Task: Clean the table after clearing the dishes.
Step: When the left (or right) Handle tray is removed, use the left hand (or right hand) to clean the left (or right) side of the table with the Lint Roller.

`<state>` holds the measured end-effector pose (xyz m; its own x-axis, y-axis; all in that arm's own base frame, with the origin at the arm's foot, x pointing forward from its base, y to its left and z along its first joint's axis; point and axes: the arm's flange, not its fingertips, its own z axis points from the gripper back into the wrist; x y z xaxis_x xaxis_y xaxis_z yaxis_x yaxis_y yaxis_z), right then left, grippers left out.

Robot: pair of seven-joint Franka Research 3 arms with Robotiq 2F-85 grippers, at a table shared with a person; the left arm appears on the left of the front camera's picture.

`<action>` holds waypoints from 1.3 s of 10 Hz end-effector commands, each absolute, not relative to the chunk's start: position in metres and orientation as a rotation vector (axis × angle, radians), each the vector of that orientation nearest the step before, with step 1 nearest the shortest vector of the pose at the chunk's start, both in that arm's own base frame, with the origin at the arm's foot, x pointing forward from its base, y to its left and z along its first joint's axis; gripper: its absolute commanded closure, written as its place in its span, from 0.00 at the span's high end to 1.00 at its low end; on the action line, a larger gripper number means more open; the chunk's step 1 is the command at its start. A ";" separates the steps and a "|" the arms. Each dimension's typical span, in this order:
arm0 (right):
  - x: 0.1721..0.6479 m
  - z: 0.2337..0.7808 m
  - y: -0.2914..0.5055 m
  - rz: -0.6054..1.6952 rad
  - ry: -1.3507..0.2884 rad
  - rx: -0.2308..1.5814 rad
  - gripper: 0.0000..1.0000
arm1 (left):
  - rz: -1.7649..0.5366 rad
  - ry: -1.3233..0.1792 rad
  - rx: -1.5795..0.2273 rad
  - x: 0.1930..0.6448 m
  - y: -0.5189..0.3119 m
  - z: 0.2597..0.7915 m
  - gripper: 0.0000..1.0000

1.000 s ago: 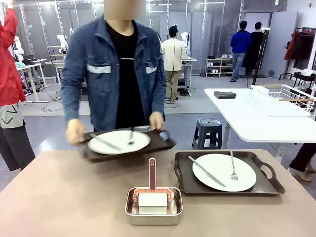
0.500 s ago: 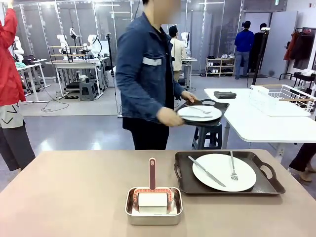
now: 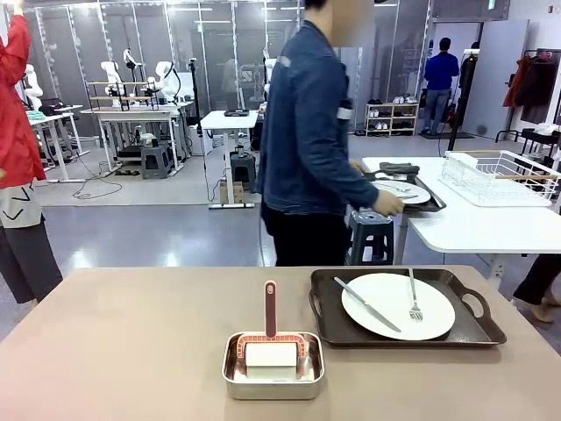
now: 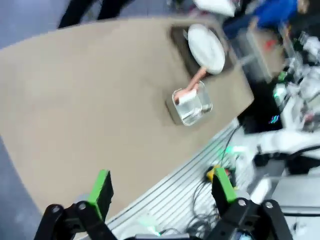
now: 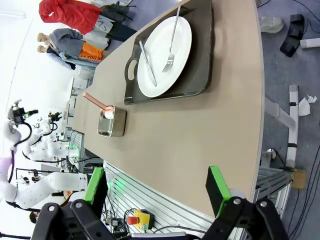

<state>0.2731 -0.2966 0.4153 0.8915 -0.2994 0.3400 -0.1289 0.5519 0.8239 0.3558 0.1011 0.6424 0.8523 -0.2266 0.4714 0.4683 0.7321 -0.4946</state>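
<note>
Busy lab space with other benches in the back, and up front the big beige table [image 3: 131,351] is about half cleared, I'd say. One dark tray [image 3: 326,326] sits on it at roughly 2 o'clock from the steel pan [image 3: 230,375], with a white plate [image 3: 394,309], a knife [image 3: 368,304] and a fork [image 3: 414,300] on it. The other tray [image 3: 433,203] with its plate [image 3: 405,190] is over at the white side table [image 3: 465,228], off at 2 o'clock past the big table's far edge. The person's hand [image 3: 387,204] is closed on its near rim, looks like mid set-down to me. The pan is at 6 o'clock on the tabletop and holds a red-handled roller [image 3: 270,349], untouched as far as I can tell. Left gripper [image 4: 162,185] and right gripper [image 5: 156,181] both hang above the table's near edge with fingers spread wide, nothing between them. So my read: one set of dishes off, one to go, and the actual cleaning not begun.
</note>
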 end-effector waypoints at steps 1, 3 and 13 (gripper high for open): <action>0.270 0.420 -0.296 -0.107 -0.484 1.002 1.00 | -0.686 -0.252 -0.357 0.419 -0.015 0.651 1.00; 0.270 0.420 -0.296 -0.107 -0.484 1.002 1.00 | -0.916 -0.150 -0.175 0.434 -0.136 0.634 1.00; 0.270 0.420 -0.296 -0.107 -0.484 1.002 1.00 | -1.204 -0.051 -0.019 0.396 -0.275 0.565 1.00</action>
